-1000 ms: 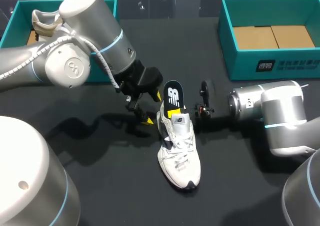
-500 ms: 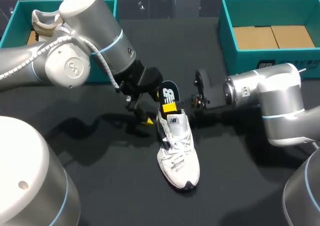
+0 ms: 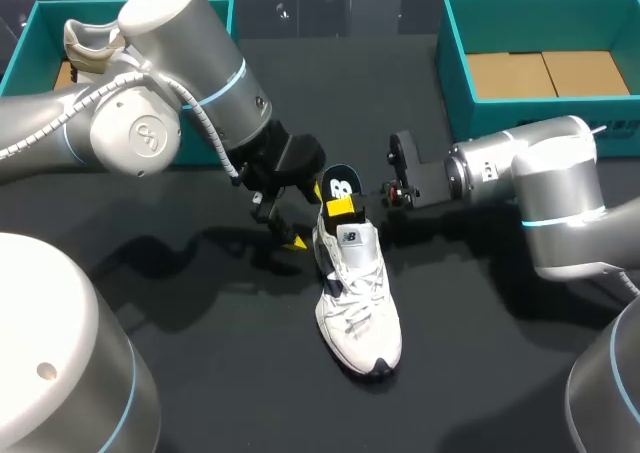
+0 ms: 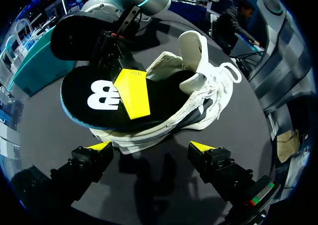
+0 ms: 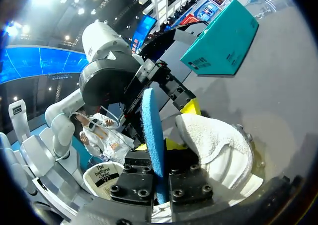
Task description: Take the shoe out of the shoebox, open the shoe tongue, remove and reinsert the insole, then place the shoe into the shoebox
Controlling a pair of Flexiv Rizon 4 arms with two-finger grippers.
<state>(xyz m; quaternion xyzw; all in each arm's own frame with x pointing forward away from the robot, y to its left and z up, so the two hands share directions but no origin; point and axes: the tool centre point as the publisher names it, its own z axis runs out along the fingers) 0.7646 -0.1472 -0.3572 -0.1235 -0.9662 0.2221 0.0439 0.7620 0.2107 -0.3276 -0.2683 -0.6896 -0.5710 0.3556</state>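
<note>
The shoe [image 3: 358, 293] is out of its box and lies on the table [image 3: 200, 373] between my two arms, toe toward me, heel away. Its tongue [image 4: 194, 46] stands up clear of the opening, so I judge that step done. My right claw [image 5: 158, 183] pinches the insole [image 3: 340, 185] from both sides near its heel end. The insole's rear half stands out of the shoe's collar and its front part is down inside. From this alone I cannot say whether it is on its way out or going back in. My left claw [image 4: 150, 146] is spread and holds nothing, hovering just beside the heel, both tips to one side of it and not touching. Left to do: seat the insole flat inside, then lift the shoe into the right box [image 3: 455, 63], which shows only a cardboard floor.
</note>
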